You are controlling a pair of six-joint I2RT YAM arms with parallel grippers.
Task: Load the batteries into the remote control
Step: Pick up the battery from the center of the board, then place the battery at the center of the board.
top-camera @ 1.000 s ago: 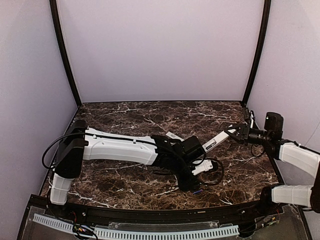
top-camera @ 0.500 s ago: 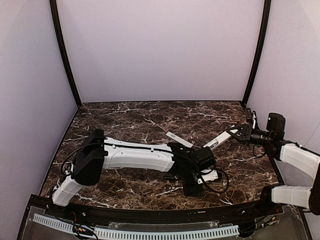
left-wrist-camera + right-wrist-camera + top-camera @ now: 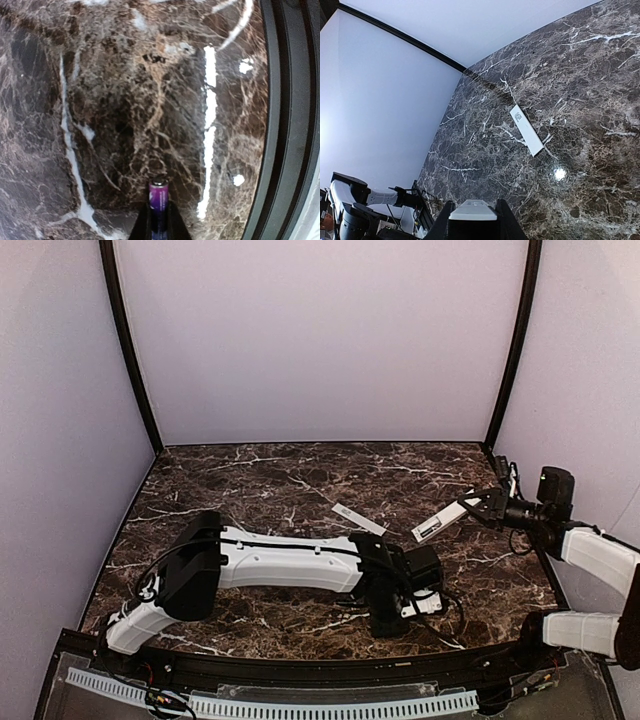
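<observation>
Left arm [image 3: 290, 565] low — right arm [image 3: 600, 555] raised; both jaws clamped.

We take this for a robotics lab test cell rather than a home or shop; plain pale walls [image 3: 320, 340] close in three sides, with black struts [image 3: 128, 350] rising at the corners; the dark marble-patterned table [image 3: 250, 475] has a white-and-black left arm [image 3: 290, 565] and right arm [image 3: 600, 555] bolted at its near edge; a white slotted cable duct [image 3: 300, 707] runs along the front.
</observation>
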